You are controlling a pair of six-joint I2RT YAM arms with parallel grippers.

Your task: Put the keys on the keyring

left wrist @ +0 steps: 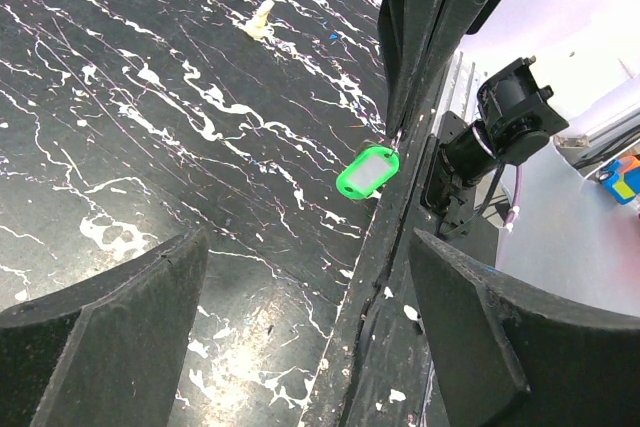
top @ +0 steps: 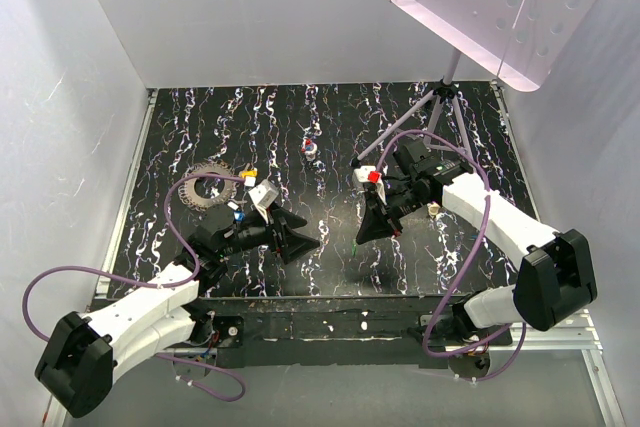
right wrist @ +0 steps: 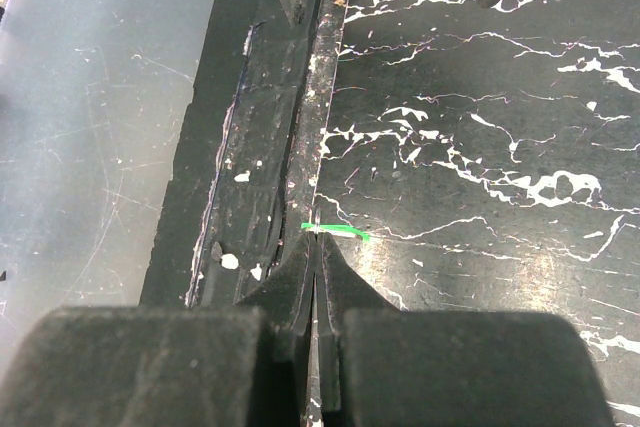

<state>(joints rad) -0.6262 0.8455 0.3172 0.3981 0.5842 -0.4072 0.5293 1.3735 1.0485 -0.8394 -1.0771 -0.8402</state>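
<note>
**A:** What is the right gripper doing?

**B:** Its two fingers are pressed together on the green key. In the right wrist view only a thin green sliver pokes out at the tips. The left wrist view shows the key's flat green head with a pale centre, right of the middle of the frame.

**A:** And the left gripper?

**B:** It is spread wide with nothing between the fingers. One finger sits at the lower left of its own view and the other at the lower right.

**A:** What lies around them?

**B:** There is a black desk streaked with white. A pink perforated stand on a tripod fills the upper right of the overhead view.

**A:** Where is the keyring?

**B:** It lies flat on the desk, left of centre in the overhead view. It is grey and toothed, just above the left arm.

**A:** Are there other keys?

**B:** A yellow key lies just right of the keyring. A blue key lies a little below that, near the left wrist. Neither is on the ring.

**A:** Anything smaller?

**B:** A red, white and blue blob sits near the centre, towards the top. A beige lump sits at the top of the left wrist view.
</note>
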